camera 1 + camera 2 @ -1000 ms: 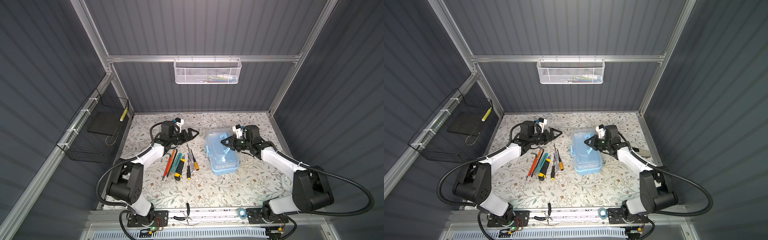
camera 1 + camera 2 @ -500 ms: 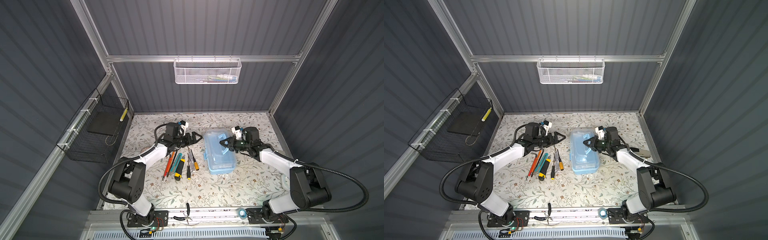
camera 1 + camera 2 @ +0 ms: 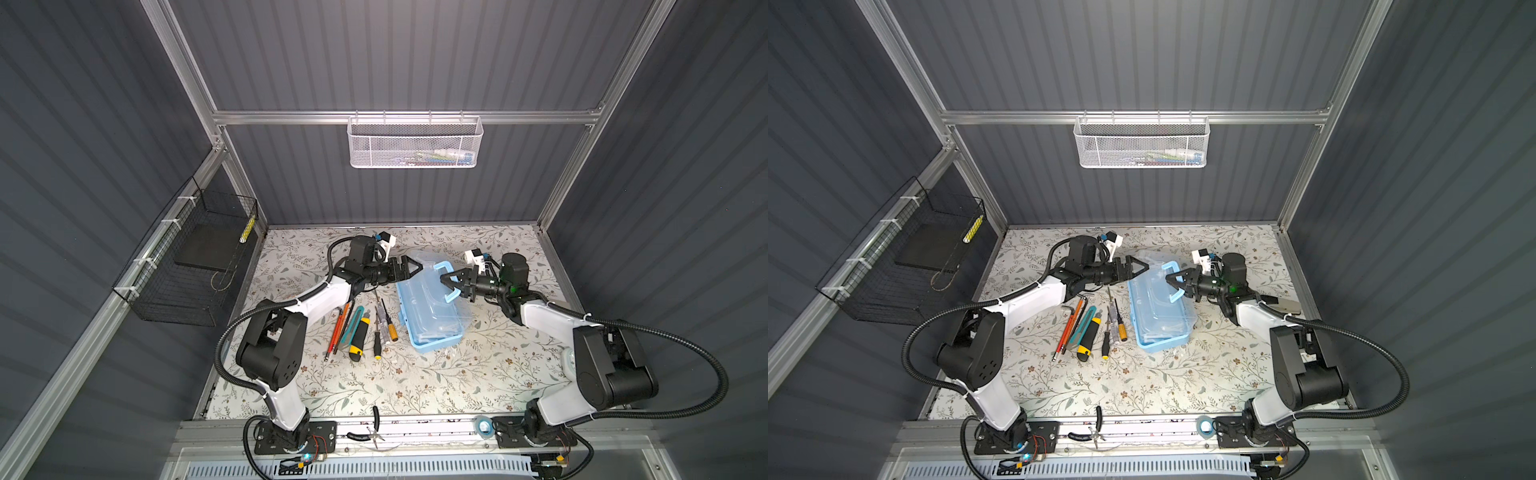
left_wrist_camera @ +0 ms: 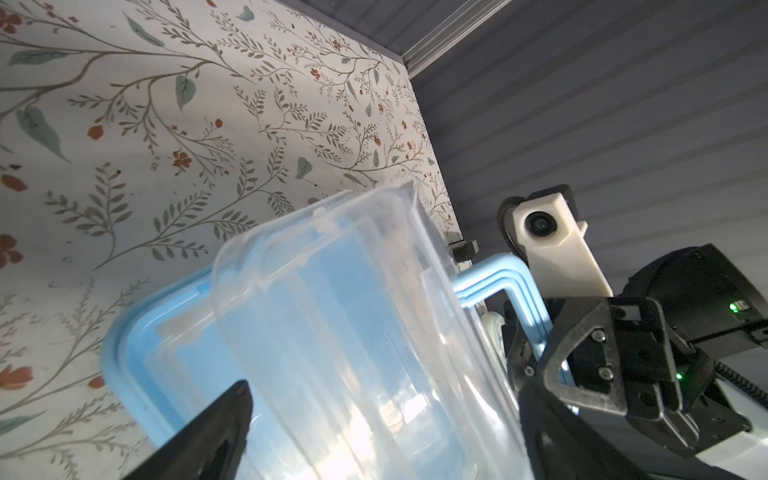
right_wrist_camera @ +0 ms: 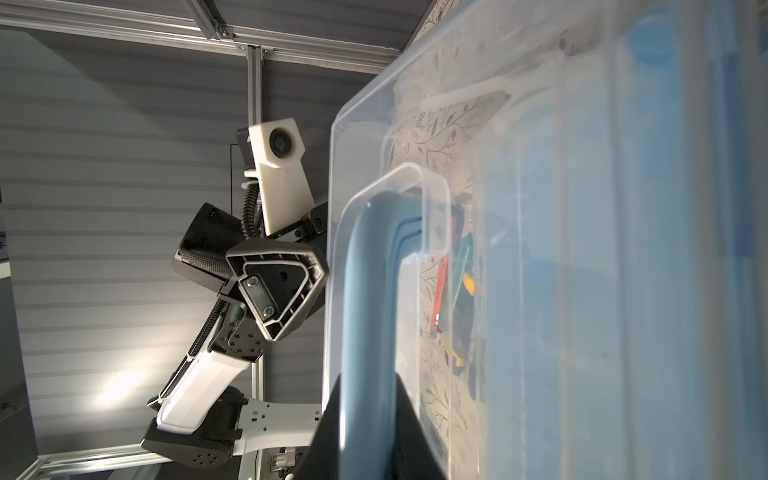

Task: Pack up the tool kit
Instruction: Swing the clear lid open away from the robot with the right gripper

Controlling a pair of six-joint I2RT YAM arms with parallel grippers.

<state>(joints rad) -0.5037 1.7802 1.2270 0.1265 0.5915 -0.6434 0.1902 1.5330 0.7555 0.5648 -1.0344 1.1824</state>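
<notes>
The tool kit's light-blue case (image 3: 434, 332) (image 3: 1163, 328) lies mid-table with its clear lid (image 4: 353, 316) tilted partly open. My right gripper (image 3: 450, 283) (image 3: 1176, 283) (image 5: 368, 415) is shut on the case's blue handle (image 5: 370, 316) (image 4: 519, 291). My left gripper (image 3: 417, 266) (image 3: 1142, 266) (image 4: 382, 436) is open at the case's far left corner, and the lid's end shows between its fingers (image 4: 224, 415). Screwdrivers, hex keys and two utility knives (image 3: 357, 332) (image 3: 1090, 332) lie in a row left of the case.
A white mesh basket (image 3: 413, 143) hangs on the back wall and a black wire basket (image 3: 187, 266) on the left wall. Black-handled pliers (image 3: 376, 428) and a tape roll (image 3: 484, 424) sit on the front rail.
My left gripper has moved right, from above the tool row to the case's far left corner. The right gripper has stayed shut on the handle, rising slightly.
</notes>
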